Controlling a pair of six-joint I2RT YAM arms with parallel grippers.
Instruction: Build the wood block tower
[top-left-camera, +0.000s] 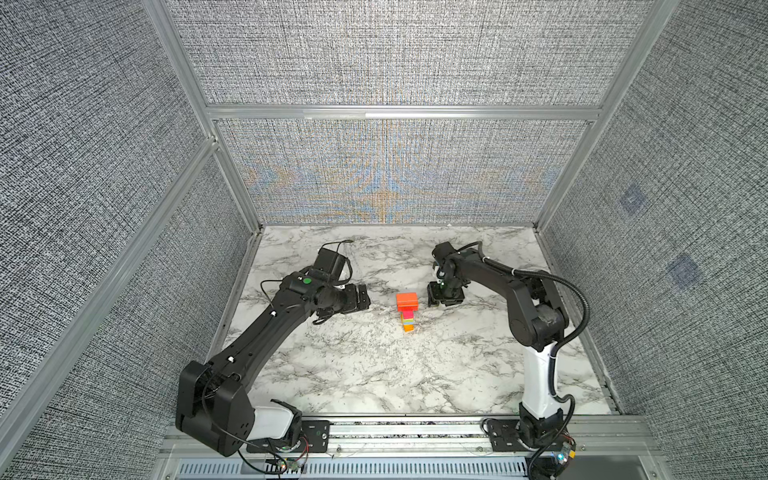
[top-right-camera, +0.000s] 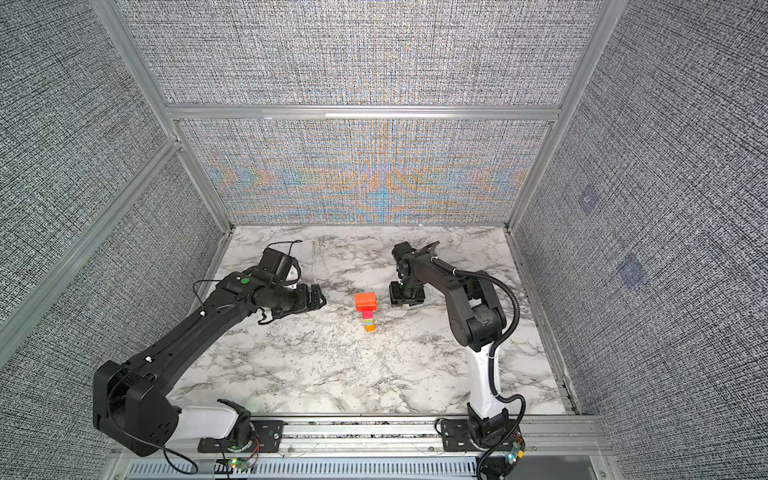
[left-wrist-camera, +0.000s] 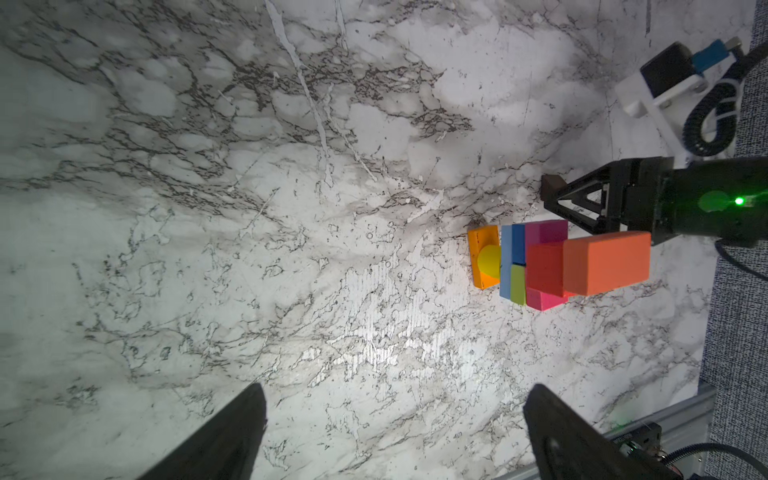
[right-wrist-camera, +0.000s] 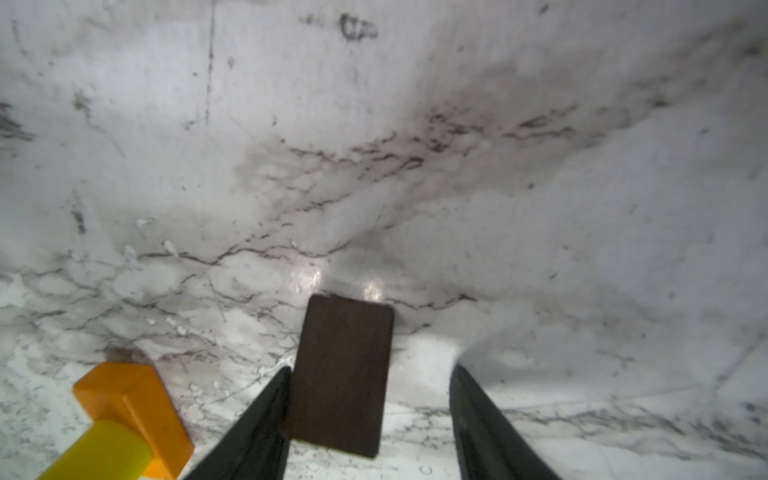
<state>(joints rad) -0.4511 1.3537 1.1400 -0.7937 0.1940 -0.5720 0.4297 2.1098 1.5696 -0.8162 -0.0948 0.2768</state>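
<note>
Now | left tool (left-wrist-camera: 397, 388) angled down, jaws wide | right tool (right-wrist-camera: 370, 369) pointing down, apart astride brown block (right-wrist-camera: 343, 374)

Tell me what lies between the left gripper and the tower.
Only bare marble table, in both top views, separates the left gripper and the tower.

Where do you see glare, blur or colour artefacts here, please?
Both top views: rainbow moiré across the back wall; left wrist view: a glare patch on the marble table; right wrist view: soft focus, glints beyond the dark brown block.
</note>
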